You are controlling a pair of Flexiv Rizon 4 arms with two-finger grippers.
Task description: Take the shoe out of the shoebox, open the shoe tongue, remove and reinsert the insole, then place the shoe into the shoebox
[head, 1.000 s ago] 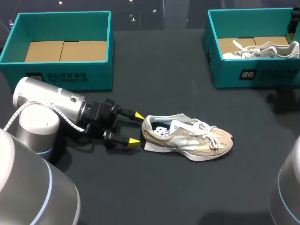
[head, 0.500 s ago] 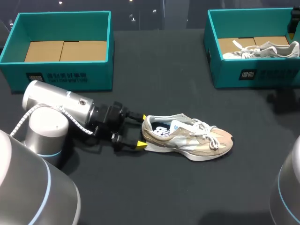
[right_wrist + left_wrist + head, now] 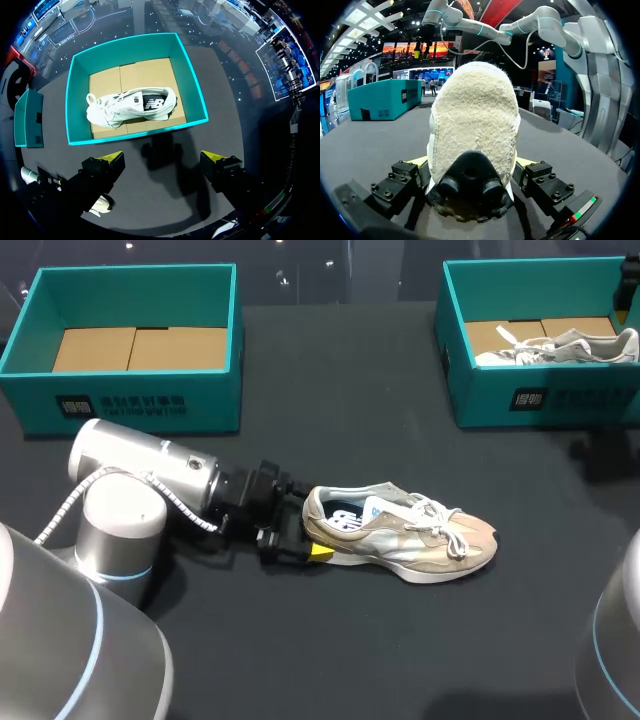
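Observation:
A beige shoe lies on its sole in the middle of the black table, toe to the right, with its dark insole showing in the opening. My left gripper is at the heel, open, one finger on each side. From the left wrist, the fuzzy heel stands between the fingers of the left gripper. My right gripper hangs open and holds nothing, high above the near wall of the right teal shoebox.
The right shoebox holds a second, white shoe, also seen as the white shoe from the right wrist. Another teal shoebox with only a cardboard floor stands at the back left. My left arm lies low over the table's left.
My left arm has slid right along the table. Its open fingers, which stood short of the heel, now straddle it. The shoe and the right arm have not moved.

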